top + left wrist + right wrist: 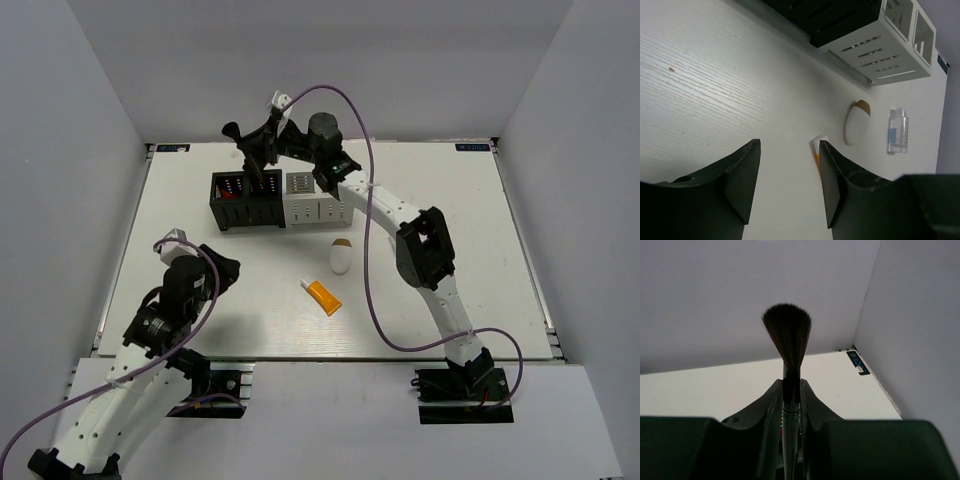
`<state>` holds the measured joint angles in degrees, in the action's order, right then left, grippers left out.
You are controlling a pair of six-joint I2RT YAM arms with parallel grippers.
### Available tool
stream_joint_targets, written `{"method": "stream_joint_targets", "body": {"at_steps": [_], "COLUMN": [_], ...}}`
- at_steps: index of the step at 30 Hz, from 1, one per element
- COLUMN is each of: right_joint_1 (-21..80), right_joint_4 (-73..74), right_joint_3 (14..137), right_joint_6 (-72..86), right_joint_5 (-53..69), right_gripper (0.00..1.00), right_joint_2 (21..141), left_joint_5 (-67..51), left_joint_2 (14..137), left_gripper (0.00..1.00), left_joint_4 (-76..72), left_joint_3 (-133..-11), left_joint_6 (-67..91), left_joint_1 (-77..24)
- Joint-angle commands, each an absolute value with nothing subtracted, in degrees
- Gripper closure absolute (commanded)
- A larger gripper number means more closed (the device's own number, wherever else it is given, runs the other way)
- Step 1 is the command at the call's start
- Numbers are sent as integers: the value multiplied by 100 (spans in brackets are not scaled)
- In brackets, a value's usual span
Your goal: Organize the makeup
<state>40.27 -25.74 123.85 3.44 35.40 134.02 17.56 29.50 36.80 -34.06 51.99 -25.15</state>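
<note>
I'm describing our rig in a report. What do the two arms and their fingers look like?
The left arm and right arm match: white links joined by black joint housings, each on a black base plate. A purple cable loops loosely along each arm. The fingers are black, broad wedges tapering toward the tips, with flat inner faces.

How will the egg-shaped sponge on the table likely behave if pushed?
The sponge is rounded and lies on its side, so a push would probably roll or swivel it. It looks like foam: likely light, squashing when gripped.
</note>
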Motion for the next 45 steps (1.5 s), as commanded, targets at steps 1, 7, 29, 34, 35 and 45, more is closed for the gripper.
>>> {"method": "stream_joint_targets", "body": {"at_steps": [1, 7, 29, 34, 35, 45], "right_joint_1": [4087, 4061, 3375, 2840, 2604, 1732], "right_joint_4": [-3428, -3419, -3013, -1471, -1155, -395], "right_joint_3": [12613, 11927, 9254, 8324, 8141, 5566], "right_joint_6": [545, 519, 35, 203, 80, 18], "right_joint_5": [3050, 2751, 2069, 1370, 1432, 1687], "right_gripper": [100, 100, 77, 87, 77, 62], "right_joint_2": [13544, 13544, 11165, 9828, 9687, 7569], "left_joint_5": [1521, 1169, 52, 641, 850, 1292], "left_joint_2": [3189, 3603, 6142, 7433, 7653, 9861], "left_gripper": [40, 39, 39, 43, 43, 33], "left_joint_4": [3455, 2954, 2522, 3347, 3514, 4412], "left_joint_3": [-3331, -3419, -4368, -5061, -5219, -6828], "left_joint_6": [5194, 5133, 5324, 5888, 6045, 6961], "left_joint_1": [-2522, -2522, -3057, -3681, -3926, -4728]}}
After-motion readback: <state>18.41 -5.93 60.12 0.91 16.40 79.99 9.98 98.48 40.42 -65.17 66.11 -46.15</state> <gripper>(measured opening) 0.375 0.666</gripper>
